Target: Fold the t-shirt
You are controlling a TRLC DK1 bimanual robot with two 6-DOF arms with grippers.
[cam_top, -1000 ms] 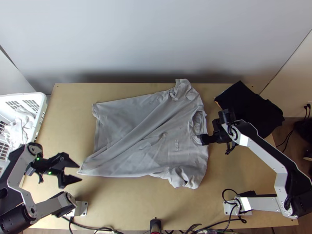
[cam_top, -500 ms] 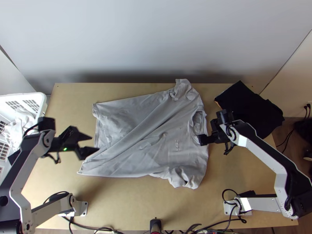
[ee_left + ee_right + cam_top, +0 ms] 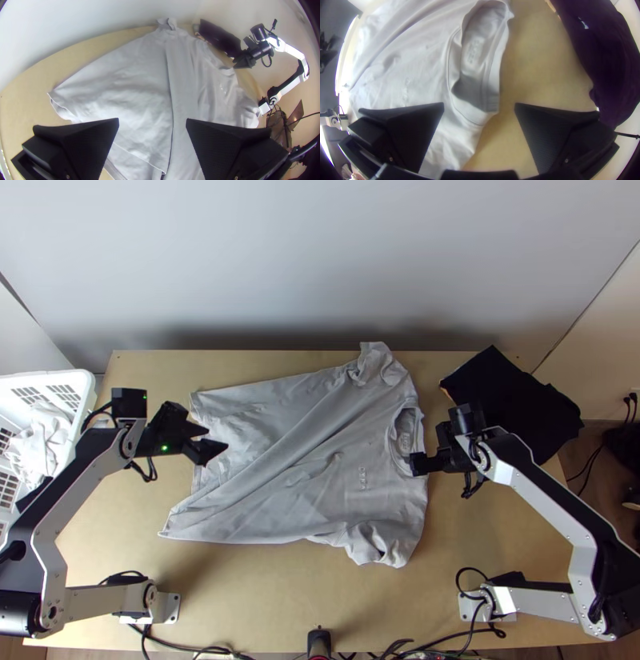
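A white basket (image 3: 85, 390) with white cloth (image 3: 45, 434) in it is at the left. Black cloth (image 3: 518, 400) lies on the desk (image 3: 264, 596), far right.

Honestly, between the left gripper (image 3: 215, 438) and the right gripper (image 3: 415, 464) there's a decent lane over the t-shirt (image 3: 312, 460), since it lies spread and low. Both have their fingers apart, so the gaps are open too. Backing the left one up is tighter, the white basket (image 3: 86, 400) is behind it. The black cloth (image 3: 524, 396) crowds the right one's far side and back. Past both, the wall (image 3: 320, 260) blocks you. Nearer side of both has roomy table (image 3: 304, 592), minus the arm bases (image 3: 170, 608) and cables (image 3: 436, 643).
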